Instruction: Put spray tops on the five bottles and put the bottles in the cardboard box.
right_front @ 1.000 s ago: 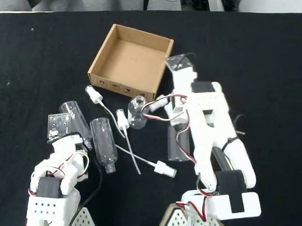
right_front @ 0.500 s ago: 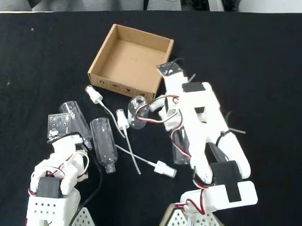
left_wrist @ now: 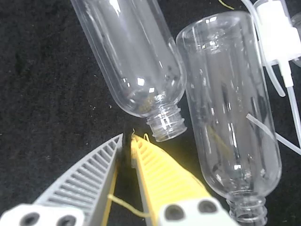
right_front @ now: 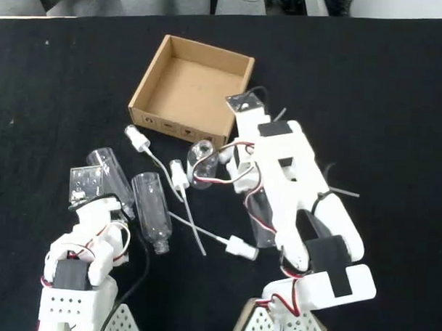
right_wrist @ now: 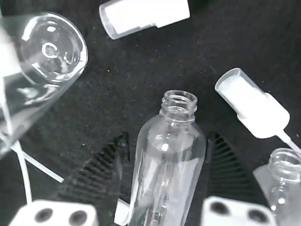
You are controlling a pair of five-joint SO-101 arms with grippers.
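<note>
Since the right jaws stand spread astride a bottle (right_wrist: 167,160) lying near the box (right_front: 180,125), we should close squarely on its body, below the neck; left jaws pressed together, empty.

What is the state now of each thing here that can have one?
Left gripper: shut, empty.
Right gripper: open.
Brown cardboard box: open, empty.
Clear plastic bottle nearest the left gripper: lying, uncapped.
Clear bottle beside it: lying, uncapped.
Clear bottle between the right gripper's fingers: uncapped, not squeezed.
White spray top with long tube: loose, unattached.
</note>
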